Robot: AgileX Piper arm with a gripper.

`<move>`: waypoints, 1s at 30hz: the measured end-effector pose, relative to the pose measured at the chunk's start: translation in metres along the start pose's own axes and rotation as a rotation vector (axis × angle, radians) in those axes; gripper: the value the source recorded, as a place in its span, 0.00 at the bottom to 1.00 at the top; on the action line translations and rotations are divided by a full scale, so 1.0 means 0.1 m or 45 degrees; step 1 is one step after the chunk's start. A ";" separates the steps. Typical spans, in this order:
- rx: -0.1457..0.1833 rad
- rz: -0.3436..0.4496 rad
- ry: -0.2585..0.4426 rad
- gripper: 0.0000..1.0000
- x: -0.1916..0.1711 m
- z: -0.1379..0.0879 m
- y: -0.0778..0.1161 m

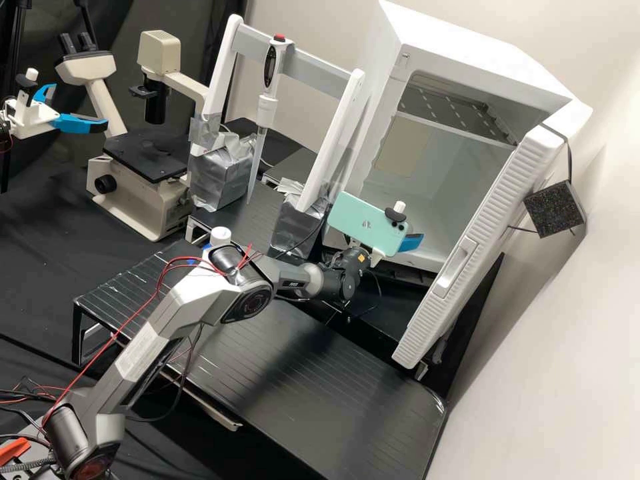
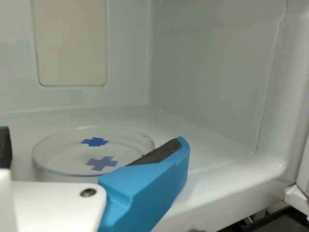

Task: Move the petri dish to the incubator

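Note:
In the high view the gripper (image 1: pixel 409 243) is at the open front of the white incubator (image 1: pixel 460 40), partly hidden behind the phone mounted on the wrist. In the wrist view the gripper (image 2: pixel 92 140) stands open, its two blue fingers wide apart. Between them is the clear round petri dish (image 2: pixel 72 155), lying flat just inside the incubator (image 2: pixel 212 96), with two blue crosses on it. One finger overlaps the dish's rim in view; a gap separates the other finger from it. Whether the near finger touches the dish, I cannot tell.
The incubator door (image 1: pixel 467 267) hangs open beside the arm, and a wire shelf (image 1: pixel 460 110) crosses the chamber above. A pipette (image 1: pixel 267 100) on a white stand and a microscope (image 1: pixel 143 173) are on the other side. A low black platform (image 1: pixel 320 393) lies under the arm.

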 end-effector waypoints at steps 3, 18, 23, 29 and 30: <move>0.010 0.008 0.011 1.00 -0.11 -0.01 0.04; 0.076 0.033 0.027 1.00 -0.67 0.13 0.09; 0.106 0.073 0.034 1.00 -0.91 0.19 0.11; 0.074 0.230 0.068 1.00 -1.47 0.17 0.16; 0.076 0.251 0.053 1.00 -1.60 0.15 0.16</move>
